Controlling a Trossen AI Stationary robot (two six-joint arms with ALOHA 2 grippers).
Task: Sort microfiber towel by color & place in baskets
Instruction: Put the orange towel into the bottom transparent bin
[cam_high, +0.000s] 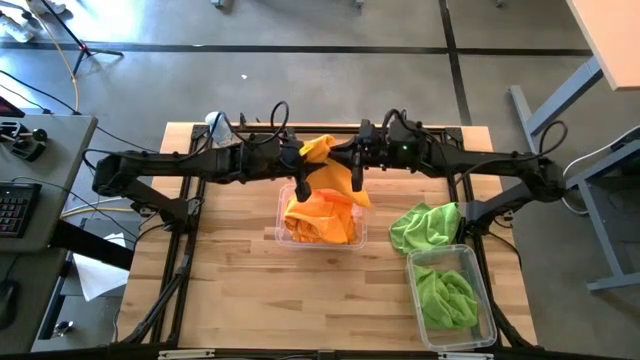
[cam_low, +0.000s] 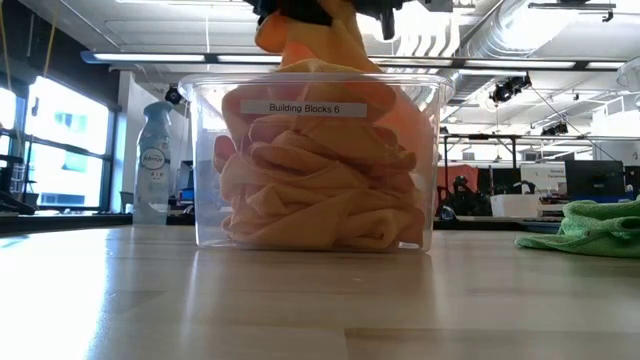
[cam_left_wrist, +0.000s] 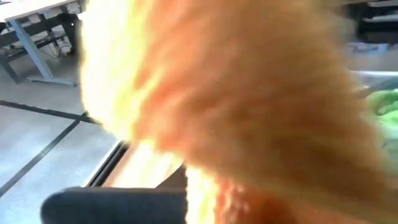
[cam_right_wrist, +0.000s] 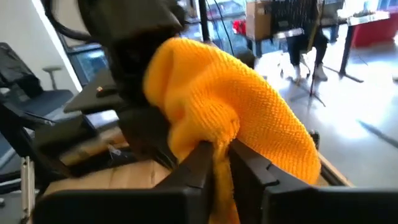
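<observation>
An orange towel (cam_high: 322, 150) hangs between my two grippers above the middle of the worktop (cam_high: 240, 290). My right gripper (cam_right_wrist: 222, 152) has its jaws nearly closed on a fold of it; the wrist view shows the cloth pinched between the two dark fingers and bulging out above them. My left gripper (cam_high: 302, 183) is at the towel's other side, and its wrist view is filled with orange pile; its jaws are nearly closed on the cloth.

Right below the hanging towel sits the clear basket (cam_low: 205, 160) labelled "Building Blocks 6", piled to the rim with more orange towels (cam_low: 320, 195). The hanging towel's lower end reaches the top of that pile.

To my right on the worktop a lime green towel (cam_high: 425, 225) lies loose in a heap, just beside the second clear basket (cam_high: 487, 300) near the front right corner, which holds green towels (cam_high: 445, 295).

At the far left edge of the worktop a spray bottle (cam_low: 155, 160) stands upright.
</observation>
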